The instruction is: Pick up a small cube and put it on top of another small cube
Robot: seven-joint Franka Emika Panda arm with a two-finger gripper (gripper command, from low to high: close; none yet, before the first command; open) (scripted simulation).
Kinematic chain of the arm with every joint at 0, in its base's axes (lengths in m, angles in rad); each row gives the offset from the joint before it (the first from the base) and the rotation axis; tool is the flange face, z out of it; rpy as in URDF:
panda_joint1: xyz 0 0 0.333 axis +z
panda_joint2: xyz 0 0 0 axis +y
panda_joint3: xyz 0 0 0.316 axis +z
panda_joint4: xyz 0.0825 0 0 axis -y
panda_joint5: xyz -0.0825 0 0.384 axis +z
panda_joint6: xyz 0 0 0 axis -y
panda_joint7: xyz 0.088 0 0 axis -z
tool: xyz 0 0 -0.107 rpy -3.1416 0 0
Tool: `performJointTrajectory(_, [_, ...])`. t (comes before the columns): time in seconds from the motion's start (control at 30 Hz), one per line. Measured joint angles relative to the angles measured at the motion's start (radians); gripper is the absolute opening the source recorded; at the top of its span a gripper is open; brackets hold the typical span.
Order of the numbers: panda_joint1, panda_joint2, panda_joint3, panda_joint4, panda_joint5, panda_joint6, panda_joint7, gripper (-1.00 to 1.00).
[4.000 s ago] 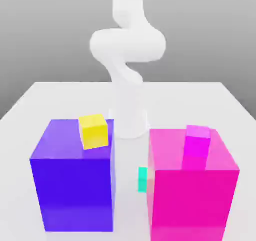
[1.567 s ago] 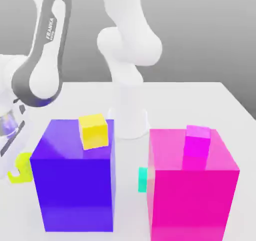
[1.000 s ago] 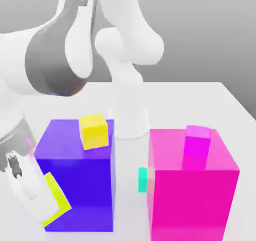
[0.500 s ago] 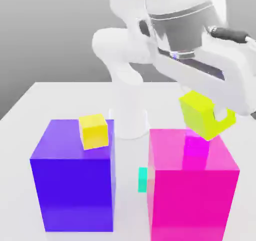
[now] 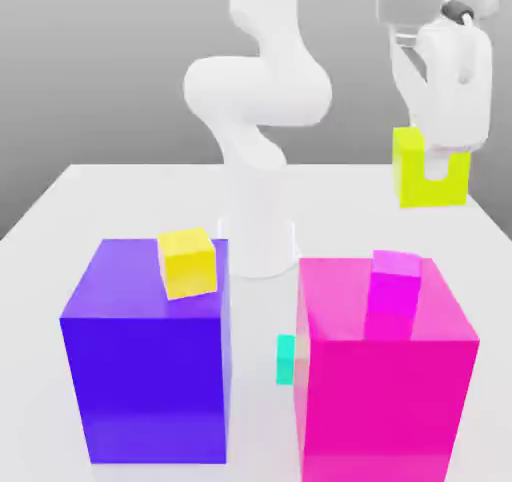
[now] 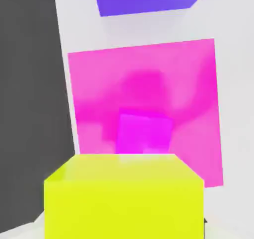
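Lime small cube (image 5: 418, 178) is clamped in the gripper (image 5: 437, 162) at upper right. Two big blocks are counted, purple (image 5: 150, 350) and pink (image 5: 385, 370); one yellow cube (image 5: 187, 262), one magenta cube (image 5: 393, 282).

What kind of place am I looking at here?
Probably a computer-simulated robot test bench, not a real room: a bare white table, flat-coloured blocks like the big purple block, and a white arm holding a lime cube against a blank grey backdrop.

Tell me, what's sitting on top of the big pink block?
A small magenta cube sits on the big pink block. The gripper holds the lime cube in the air above. Whatever lies underneath the magenta cube is covered.
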Motion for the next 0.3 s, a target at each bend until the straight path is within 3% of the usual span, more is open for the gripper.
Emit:
performJointTrajectory(0.13, [-0.013,0.025,0.043,-0.099,-0.032,0.129,0.084,-1.00])
performJointTrajectory(0.17, [-0.013,0.042,0.052,-0.125,-0.037,0.170,0.092,1.00])
performJointTrajectory(0.3, [-0.013,0.042,0.052,-0.125,-0.037,0.170,0.092,1.00])
